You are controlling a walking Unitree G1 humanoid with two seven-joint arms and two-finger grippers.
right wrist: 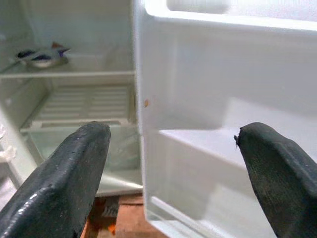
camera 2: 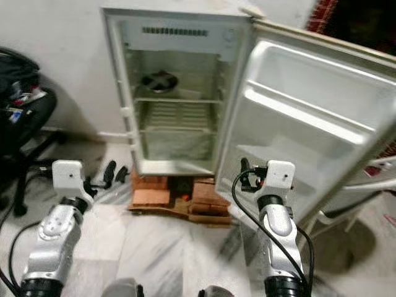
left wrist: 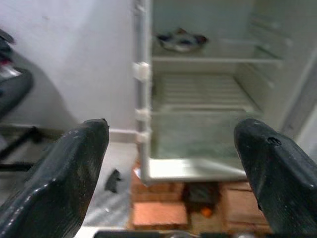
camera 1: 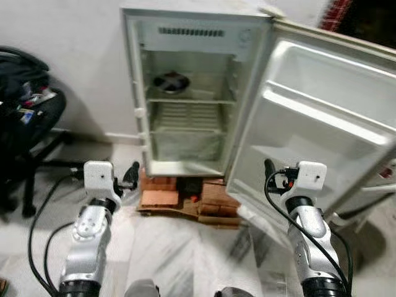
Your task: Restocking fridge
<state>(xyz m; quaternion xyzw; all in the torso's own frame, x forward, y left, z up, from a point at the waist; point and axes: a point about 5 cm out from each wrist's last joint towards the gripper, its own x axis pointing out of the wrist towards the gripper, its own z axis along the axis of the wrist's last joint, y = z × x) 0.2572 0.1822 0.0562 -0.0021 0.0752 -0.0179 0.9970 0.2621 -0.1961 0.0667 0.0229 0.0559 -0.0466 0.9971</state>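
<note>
Two grippers, left (camera 1: 131,175) and right (camera 1: 270,171), jaws wide apart and empty, pointed toward the open fridge (camera 1: 185,105), presumably ready for restocking; bowl (camera 1: 171,81) on top shelf.

fridge door (camera 1: 328,117): right edge cut off | shelf item (camera 1: 171,81): blurred, unidentifiable

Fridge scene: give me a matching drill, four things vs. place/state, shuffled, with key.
Things:
1. fridge door
2. metal bowl
3. bricks
4. left tool

Place or state:
A. on the fridge's top shelf
B. swung wide open
C. on the floor under the fridge
D. fingers spread, holding nothing

Pairs: 1-B, 2-A, 3-C, 4-D

The right tool is open too, facing the door's inner shelves.
</note>
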